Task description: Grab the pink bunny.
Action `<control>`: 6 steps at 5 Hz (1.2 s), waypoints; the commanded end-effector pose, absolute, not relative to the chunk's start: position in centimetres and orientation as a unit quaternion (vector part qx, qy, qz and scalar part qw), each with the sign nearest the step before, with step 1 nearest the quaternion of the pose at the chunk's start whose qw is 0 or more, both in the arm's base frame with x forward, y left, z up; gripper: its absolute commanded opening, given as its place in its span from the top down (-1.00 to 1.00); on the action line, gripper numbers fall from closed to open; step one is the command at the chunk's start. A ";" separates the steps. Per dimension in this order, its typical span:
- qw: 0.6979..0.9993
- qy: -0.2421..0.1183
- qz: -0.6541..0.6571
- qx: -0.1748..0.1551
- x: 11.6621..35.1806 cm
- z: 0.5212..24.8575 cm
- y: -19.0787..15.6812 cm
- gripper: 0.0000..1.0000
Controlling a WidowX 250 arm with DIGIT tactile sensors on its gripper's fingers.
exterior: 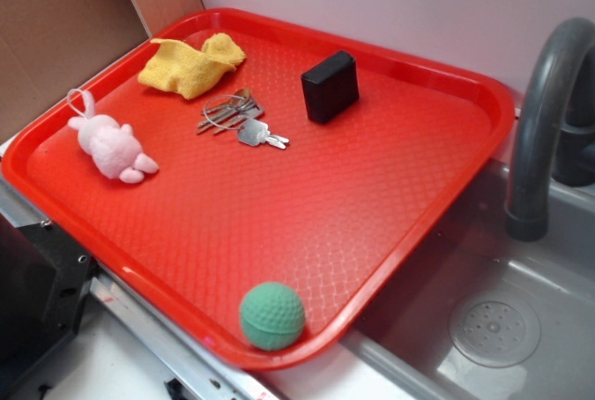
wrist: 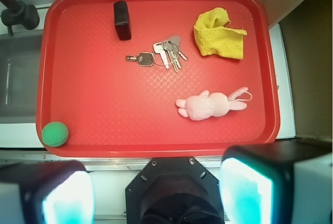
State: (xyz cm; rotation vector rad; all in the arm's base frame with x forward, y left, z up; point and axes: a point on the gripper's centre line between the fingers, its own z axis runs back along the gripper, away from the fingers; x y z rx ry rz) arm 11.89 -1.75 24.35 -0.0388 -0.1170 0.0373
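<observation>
**Bunny waits, gripper high**

Exterior view: I see the pink bunny [exterior: 110, 146] lying near the red tray's [exterior: 390, 233] left rim.

Wrist view: the gripper [wrist: 156, 195] fingers spread wide, well above. Descending off-centre could snag its loop string.

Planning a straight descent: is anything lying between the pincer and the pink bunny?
No. In the wrist view, only bare red tray and its near rim separate the open pincer from the pink bunny; the keys lie beyond it.
</observation>
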 end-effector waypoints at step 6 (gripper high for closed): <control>0.807 -0.066 0.586 -0.021 14.9 12.5 3.6 -1.00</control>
